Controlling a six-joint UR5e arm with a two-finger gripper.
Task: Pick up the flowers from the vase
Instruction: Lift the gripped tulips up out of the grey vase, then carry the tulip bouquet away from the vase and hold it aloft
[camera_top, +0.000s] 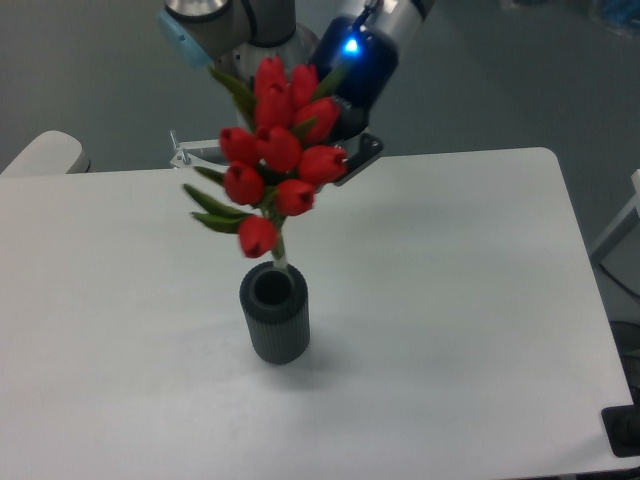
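The flowers (280, 150) are a bunch of red tulip buds with dark green leaves, held up above the table. Their thin stems (281, 252) hang down and the tips just reach the mouth of the vase. The vase (274, 313), a short dark grey ribbed cylinder, stands upright on the white table with its round mouth showing. My gripper (335, 145) is behind the bunch at its right side, shut on the flowers; the buds hide most of its fingers. A blue light glows on its wrist.
The white table (450, 300) has its right edge near a grey frame at the far right. The robot base (262, 60) stands behind the table, with a small metal bracket (190, 152) at the back edge. A pale rounded object (40, 155) sits at the far left.
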